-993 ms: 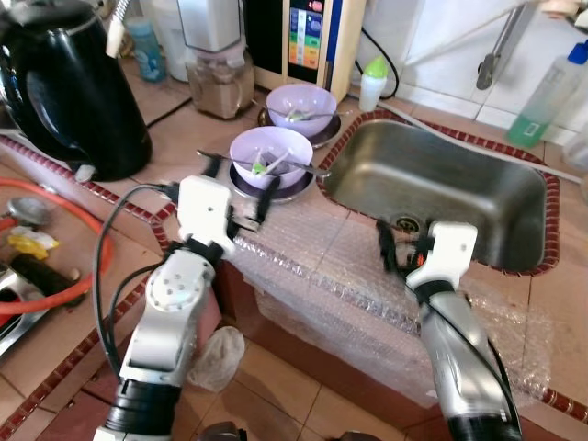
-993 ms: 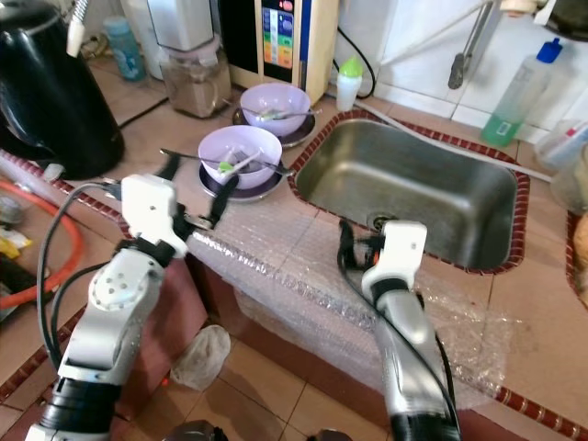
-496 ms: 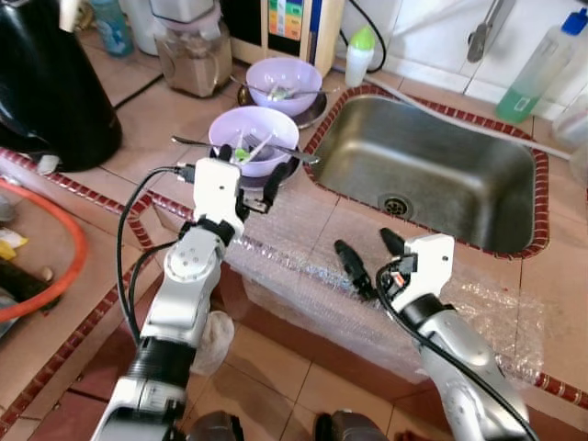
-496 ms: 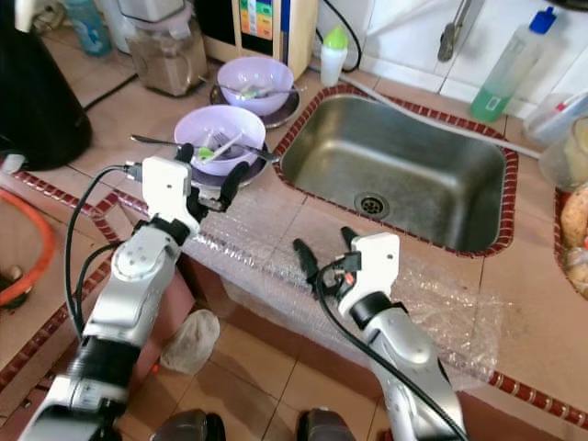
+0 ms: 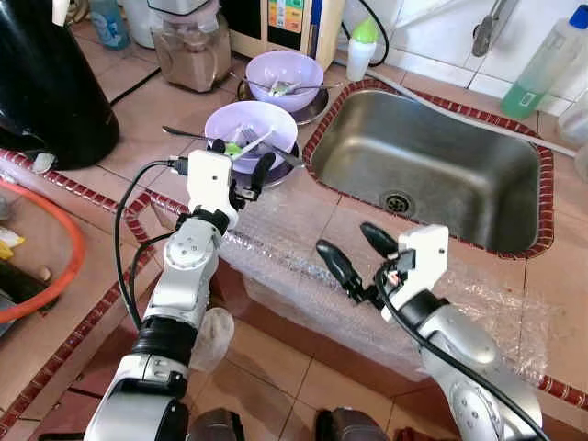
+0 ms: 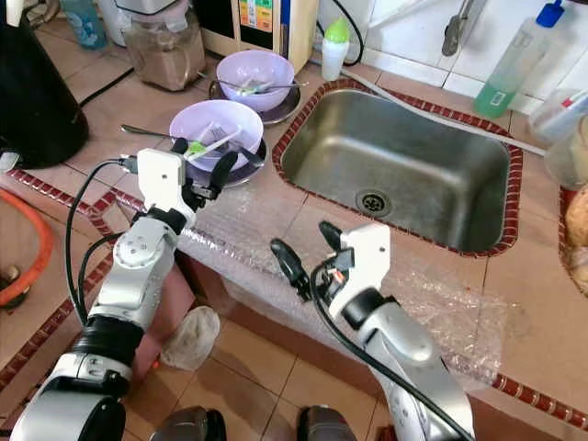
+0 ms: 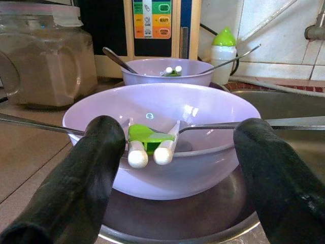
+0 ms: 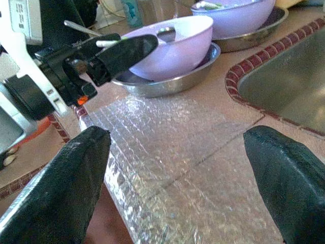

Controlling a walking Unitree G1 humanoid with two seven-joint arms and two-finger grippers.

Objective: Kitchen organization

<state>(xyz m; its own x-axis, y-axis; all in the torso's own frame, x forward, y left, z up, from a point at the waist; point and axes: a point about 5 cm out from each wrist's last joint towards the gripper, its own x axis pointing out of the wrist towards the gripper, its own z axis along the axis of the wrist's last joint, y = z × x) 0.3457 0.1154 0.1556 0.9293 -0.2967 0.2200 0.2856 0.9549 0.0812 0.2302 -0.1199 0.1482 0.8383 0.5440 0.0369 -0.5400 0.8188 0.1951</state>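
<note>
left gripper (image 5: 241, 167) spread wide right at the near purple bowl (image 5: 250, 130); right gripper (image 5: 358, 253) wide open over the bubble wrap (image 5: 303, 257)

Bowls (image 5: 250, 129) left of sink (image 5: 432, 175)

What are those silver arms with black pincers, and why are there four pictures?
They belong to a walking robot tidying a kitchen. Two pictures come from its head, looking down; two come from cameras on its wrists. The left claw is open, right in front of a purple bowl with cutlery in it, sitting on a metal plate. The right claw is open above bubble wrap on the counter. Nothing is held. A second purple bowl and the sink are nearby.
</note>
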